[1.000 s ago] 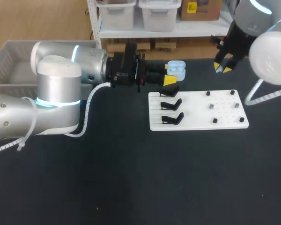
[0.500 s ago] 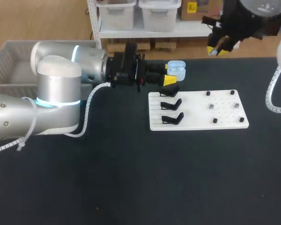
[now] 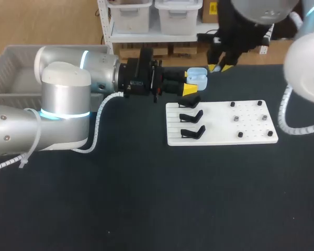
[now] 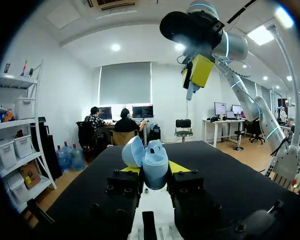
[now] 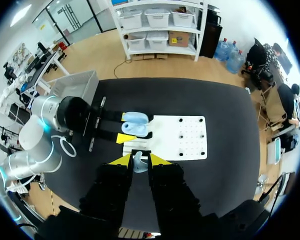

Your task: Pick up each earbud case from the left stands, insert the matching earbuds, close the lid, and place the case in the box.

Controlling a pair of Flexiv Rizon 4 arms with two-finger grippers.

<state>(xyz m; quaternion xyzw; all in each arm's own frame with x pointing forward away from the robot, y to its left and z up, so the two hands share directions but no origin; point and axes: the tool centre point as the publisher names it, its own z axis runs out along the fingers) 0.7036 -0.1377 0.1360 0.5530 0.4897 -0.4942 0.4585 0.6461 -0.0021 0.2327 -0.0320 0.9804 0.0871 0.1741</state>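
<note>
Earbud pinched in right tool, in wrist and head views.

The left arm hides part of the grey box. The dark studs on the white board are too small to identify.

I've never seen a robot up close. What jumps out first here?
The open pale blue earbud case, clamped in the left gripper at the far left corner of the white board. Close by, the right gripper hangs higher up, pinching a small pale earbud.
</note>
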